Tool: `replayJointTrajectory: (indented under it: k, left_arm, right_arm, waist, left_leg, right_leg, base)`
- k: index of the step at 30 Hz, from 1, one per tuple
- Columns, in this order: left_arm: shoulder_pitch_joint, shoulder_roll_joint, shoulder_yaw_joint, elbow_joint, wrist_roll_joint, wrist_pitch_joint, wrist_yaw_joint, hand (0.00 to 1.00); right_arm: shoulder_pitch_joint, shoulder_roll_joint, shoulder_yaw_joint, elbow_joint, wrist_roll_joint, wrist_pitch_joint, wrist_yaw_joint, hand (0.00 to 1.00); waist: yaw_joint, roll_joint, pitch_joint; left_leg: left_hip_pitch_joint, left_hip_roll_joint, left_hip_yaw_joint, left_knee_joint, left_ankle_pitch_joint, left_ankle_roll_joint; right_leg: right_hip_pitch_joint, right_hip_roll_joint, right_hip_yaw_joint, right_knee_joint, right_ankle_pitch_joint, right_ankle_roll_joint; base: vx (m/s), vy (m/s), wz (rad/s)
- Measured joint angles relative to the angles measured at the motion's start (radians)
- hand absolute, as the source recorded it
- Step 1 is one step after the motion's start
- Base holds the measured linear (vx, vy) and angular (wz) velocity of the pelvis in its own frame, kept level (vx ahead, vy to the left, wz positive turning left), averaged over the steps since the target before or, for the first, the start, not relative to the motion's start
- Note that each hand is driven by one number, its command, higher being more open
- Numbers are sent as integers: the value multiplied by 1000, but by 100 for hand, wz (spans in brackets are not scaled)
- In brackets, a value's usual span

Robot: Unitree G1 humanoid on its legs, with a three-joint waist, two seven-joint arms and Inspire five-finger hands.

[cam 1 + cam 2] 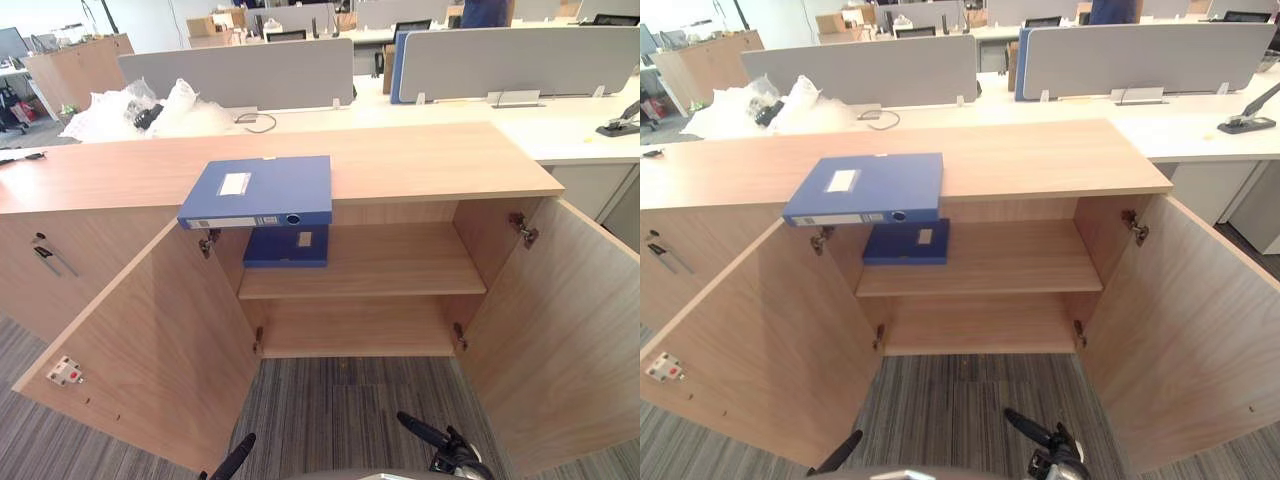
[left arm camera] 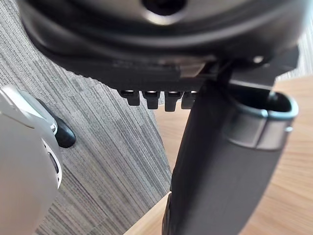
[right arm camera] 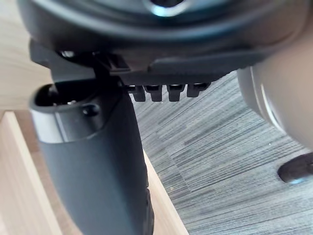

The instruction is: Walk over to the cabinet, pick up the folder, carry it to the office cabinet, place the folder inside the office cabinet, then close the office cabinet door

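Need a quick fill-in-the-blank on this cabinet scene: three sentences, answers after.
1. The left door and right door of the cabinet both stand ___.
2. One blue folder lies on the cabinet's top, overhanging its ___ edge.
3. A second folder lies inside on the ___ shelf.
Missing words: open; front; upper.

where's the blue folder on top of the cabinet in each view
left eye view: blue folder left of centre, overhanging the cabinet top's front edge.
right eye view: blue folder, further left.
left wrist view: left robot hand over carpet.
right wrist view: right robot hand over carpet.
shared landmark: second folder on the upper shelf below it.
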Motion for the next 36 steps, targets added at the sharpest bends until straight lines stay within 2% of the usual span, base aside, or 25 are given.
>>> replayJointTrajectory:
  k: [2,4,5,6,7,8,11,12,13,14,15,16,18,19,21,22,23,24,25,26,28,29,31,32,36]
  left_arm:
    - [3,6,0,0,9,0,0,100]
    - [0,4,-1,1,10,0,0,100]
    - [-1,5,-1,1,9,0,0,100]
    - [-1,11,-1,-1,9,0,-1,100]
    - [-9,11,-3,9,8,3,0,100]
    - [-5,-2,-3,10,10,1,-2,100]
    - [-8,-9,7,10,15,1,-2,100]
    - [-8,-12,22,10,15,2,-4,100]
    - [-6,-12,28,6,13,2,-4,100]
    - [-6,-11,38,1,12,3,-5,100]
    - [-8,-15,72,-3,3,4,-14,100]
    - [-16,-26,100,-9,-6,8,-15,100]
    - [-10,-35,99,-12,-15,12,-15,100]
    - [-8,-34,98,-13,-26,12,-15,100]
    - [-6,-33,86,-29,-38,11,-16,100]
    - [-6,-30,66,-29,-39,11,-18,100]
    - [-5,-29,58,-29,-40,11,-18,100]
    - [-3,-26,42,-23,-39,12,-23,100]
    - [-4,-12,38,-16,-39,13,-28,100]
    - [-5,11,12,-15,-40,8,-29,100]
    - [-4,27,-1,-8,-43,8,-35,100]
    - [-1,37,-29,4,-58,8,-38,100]
    - [-2,42,-61,7,-73,8,-41,100]
    - [-12,44,-93,7,-131,8,-53,100]
    - [-14,50,-178,-43,-248,8,-64,100]
  right_arm:
    - [-4,-1,18,0,-3,-5,0,100]
    - [-8,6,33,0,-3,-17,1,100]
    - [-10,12,40,0,-2,-16,1,100]
    - [-10,18,41,1,-2,-14,1,100]
    - [-10,16,38,6,0,-5,2,100]
    - [-8,6,36,10,1,-3,-2,100]
    - [-11,-3,39,13,1,4,-2,100]
    - [-15,-9,41,27,2,4,-3,100]
    - [-15,-11,44,36,3,4,-6,100]
    - [-15,-10,48,37,3,4,-6,100]
    - [-11,-8,65,36,4,1,-6,100]
    - [-14,-10,81,33,4,2,-5,100]
    - [-22,-16,83,30,9,2,-8,100]
    - [-21,-14,84,32,16,3,-12,100]
    - [-19,-6,83,37,39,4,-13,100]
    - [-21,-1,80,36,43,4,-13,100]
    - [-21,0,77,36,43,3,-13,100]
    - [-24,1,60,37,43,4,-12,100]
    - [-26,6,53,38,43,5,-12,100]
    - [-23,26,44,38,42,5,-10,100]
    - [-13,46,36,39,42,5,-5,100]
    - [-4,52,36,39,42,4,0,100]
    - [0,54,35,41,42,5,1,100]
    - [-3,53,34,48,42,5,3,100]
    - [-4,47,35,49,41,5,12,100]
  waist:
    - [-10,-7,6]
    - [-18,-3,11]
    - [-19,-6,12]
    - [-18,-18,14]
    - [-17,-21,18]
    - [-14,-1,7]
    - [-17,9,6]
    - [-17,9,7]
    - [-15,9,12]
    - [-15,5,17]
    - [-14,1,18]
    - [-11,7,25]
    - [-2,19,41]
    - [3,14,44]
    - [19,3,50]
    - [23,6,47]
    - [23,7,47]
    - [26,20,37]
    - [26,3,37]
    - [24,-31,35]
    - [24,-52,18]
    - [23,-54,-6]
    - [23,-50,-26]
    - [22,-40,-32]
    - [12,-34,-34]
  left_leg:
    - [28,8,-14,-13,-3,1]
    - [39,46,-43,-8,-15,-17]
    - [40,67,-63,2,-26,-40]
    - [36,69,-74,12,-33,-56]
    - [43,81,-116,23,-47,-75]
    - [38,106,-161,18,-48,-85]
    - [27,162,-179,16,-59,-119]
    - [25,191,-194,40,-73,-141]
    - [18,214,-197,103,-95,-167]
    - [2,222,-198,160,-110,-169]
    - [-80,234,-202,349,-138,-173]
    - [-188,249,-215,575,-126,-169]
    - [-293,280,-212,812,-113,-165]
    - [-323,280,-190,853,-133,-156]
    - [-348,278,-127,773,-166,-142]
    - [-342,253,-117,606,-155,-129]
    - [-338,246,-118,557,-140,-120]
    - [-303,229,-119,419,-99,-110]
    - [-284,213,-116,381,-96,-108]
    - [-246,177,-101,310,-67,-94]
    - [-185,132,-79,212,-33,-78]
    - [-147,105,-77,130,1,-69]
    - [-122,94,-78,61,36,-64]
    - [-93,87,-82,-12,76,-61]
    - [-65,76,-109,-110,136,-59]
  right_leg:
    - [-21,7,-50,-25,-79,15]
    - [-43,76,-75,-146,-127,26]
    - [-47,120,-77,-254,-121,36]
    - [-42,137,-68,-331,-101,38]
    - [-8,166,-87,-376,-89,28]
    - [3,199,-111,-404,-99,11]
    - [21,257,-146,-440,-114,-10]
    - [51,289,-164,-467,-114,-15]
    - [95,316,-177,-499,-115,-23]
    - [112,326,-181,-517,-116,-25]
    - [136,345,-184,-542,-122,-35]
    - [157,363,-182,-552,-127,-44]
    - [197,383,-171,-566,-136,-57]
    - [216,383,-165,-582,-136,-57]
    - [247,373,-147,-609,-130,-47]
    - [250,366,-139,-612,-129,-34]
    - [250,365,-137,-612,-129,-32]
    - [245,366,-126,-613,-132,-11]
    - [246,355,-123,-617,-131,1]
    - [246,317,-122,-618,-122,15]
    - [259,272,-118,-622,-109,29]
    - [268,256,-118,-639,-90,38]
    - [269,249,-118,-658,-67,38]
    - [273,249,-118,-677,-44,42]
    - [280,253,-127,-708,-26,47]
  base:
    - [89,-53,12]
    - [133,-185,33]
    - [156,-243,39]
    - [142,-281,52]
    - [210,-371,46]
    - [238,-382,42]
    - [219,-319,22]
    - [201,-269,25]
    - [195,-241,24]
    - [156,-182,16]
    - [117,-138,0]
    - [112,-113,-9]
    - [134,-22,-24]
    - [184,29,-25]
    - [219,88,-27]
    - [211,141,-25]
    - [184,149,-20]
    - [185,158,-3]
    - [205,145,3]
    - [230,140,11]
    - [190,99,4]
    - [125,62,8]
    - [89,25,12]
    - [76,6,11]
    - [22,-23,18]
